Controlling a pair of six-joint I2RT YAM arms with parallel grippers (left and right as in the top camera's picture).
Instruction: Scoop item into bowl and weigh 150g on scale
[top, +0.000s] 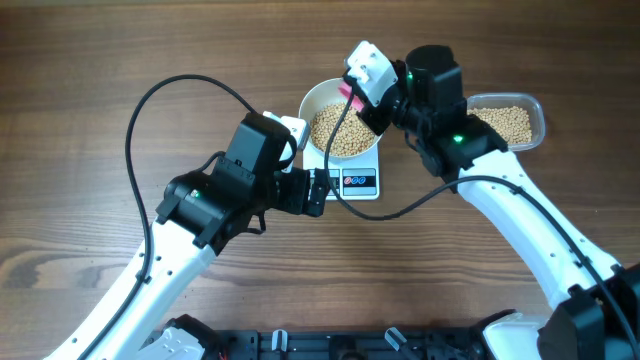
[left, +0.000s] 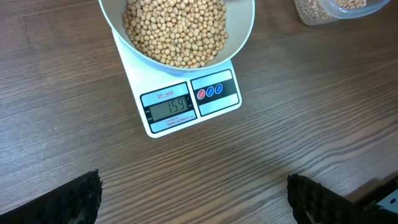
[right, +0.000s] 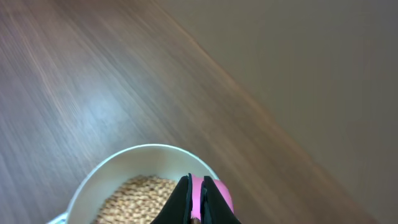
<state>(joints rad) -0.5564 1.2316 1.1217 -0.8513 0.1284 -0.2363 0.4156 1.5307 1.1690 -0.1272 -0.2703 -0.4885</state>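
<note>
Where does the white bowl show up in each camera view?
Overhead: white bowl top centre, on the scale.
Left wrist: top centre, cut by the upper edge, on the scale.
Right wrist: bottom, left of centre, behind the pink tool in the right hand.
Shared landmark: the beige beans inside it.

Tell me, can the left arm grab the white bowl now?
Probably yes. The left gripper is open with only the scale between it and the white bowl, though the right gripper holds a pink scoop over the far rim.
</note>
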